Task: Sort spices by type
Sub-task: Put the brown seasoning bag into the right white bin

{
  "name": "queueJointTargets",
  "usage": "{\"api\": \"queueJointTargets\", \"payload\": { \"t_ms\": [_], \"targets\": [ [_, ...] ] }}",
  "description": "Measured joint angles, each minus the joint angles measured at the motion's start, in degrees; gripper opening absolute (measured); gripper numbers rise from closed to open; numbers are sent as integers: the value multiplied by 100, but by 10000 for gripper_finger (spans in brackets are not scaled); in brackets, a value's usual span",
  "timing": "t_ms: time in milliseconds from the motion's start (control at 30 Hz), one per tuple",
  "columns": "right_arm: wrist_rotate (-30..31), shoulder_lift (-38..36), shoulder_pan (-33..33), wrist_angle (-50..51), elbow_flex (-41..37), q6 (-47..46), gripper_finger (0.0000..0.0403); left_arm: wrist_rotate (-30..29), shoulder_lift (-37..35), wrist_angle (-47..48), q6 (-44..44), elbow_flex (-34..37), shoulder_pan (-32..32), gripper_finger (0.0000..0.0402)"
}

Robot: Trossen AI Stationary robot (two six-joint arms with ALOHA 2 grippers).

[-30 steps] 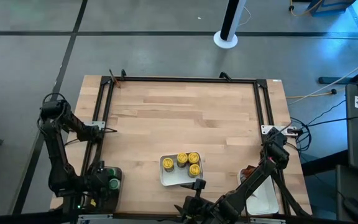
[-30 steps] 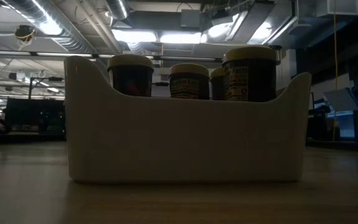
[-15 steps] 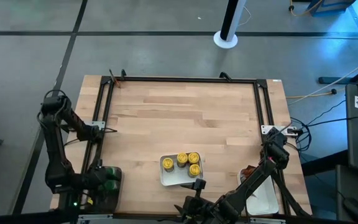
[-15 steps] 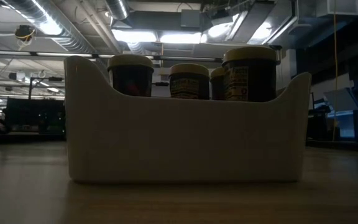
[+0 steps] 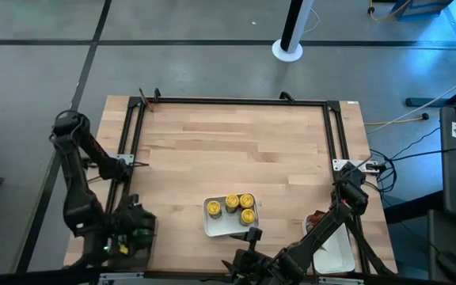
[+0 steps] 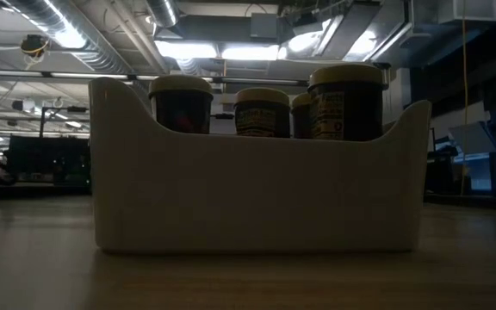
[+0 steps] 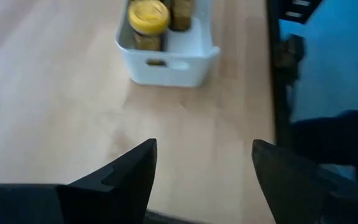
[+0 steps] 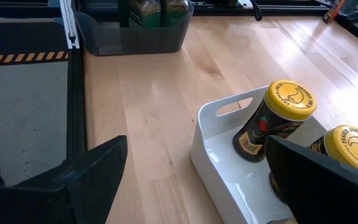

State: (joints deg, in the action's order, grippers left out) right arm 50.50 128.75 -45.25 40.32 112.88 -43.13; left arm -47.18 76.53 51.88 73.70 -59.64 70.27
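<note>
Four yellow-capped spice jars [image 5: 240, 207] stand upright in a white tray [image 5: 214, 226] near the table's front middle; the low view shows the jars [image 6: 261, 108] over the tray's wall [image 6: 257, 189]. Green-capped jars [image 8: 145, 9] stand in a dark bin [image 5: 133, 241] at the near left. Red-orange packets [image 5: 315, 216] lie at a second white tray [image 5: 337, 252] at the near right. My left gripper [image 7: 204, 146] hangs open and empty above the dark bin. My right gripper [image 8: 196, 143] is open and empty beside the tray's near edge.
A black metal frame [image 5: 236, 100] runs along the table's far, left and right sides. Bare wooden tabletop [image 5: 236, 150] spreads across the middle and far half. A white post base [image 5: 287, 50] stands on the floor beyond the table.
My left gripper has risen out of the dark bin and now hangs above it, with the left arm swung a little away from the table's near edge. The jars and trays have not moved.
</note>
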Motion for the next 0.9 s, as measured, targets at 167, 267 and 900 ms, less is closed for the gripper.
{"api": "queueJointTargets", "payload": {
  "t_ms": [167,267,900],
  "targets": [
    [4,0,155,8,0,8,379,-16,-6,-24,-736,0,-584,252],
    [54,2,333,17,0,171,379,-12,-47,-20,-1237,0,-931,252],
    [1589,-1261,1677,2856,0,788,379,-8,-1701,154,-4646,96,-3583,252]
  ]
}}
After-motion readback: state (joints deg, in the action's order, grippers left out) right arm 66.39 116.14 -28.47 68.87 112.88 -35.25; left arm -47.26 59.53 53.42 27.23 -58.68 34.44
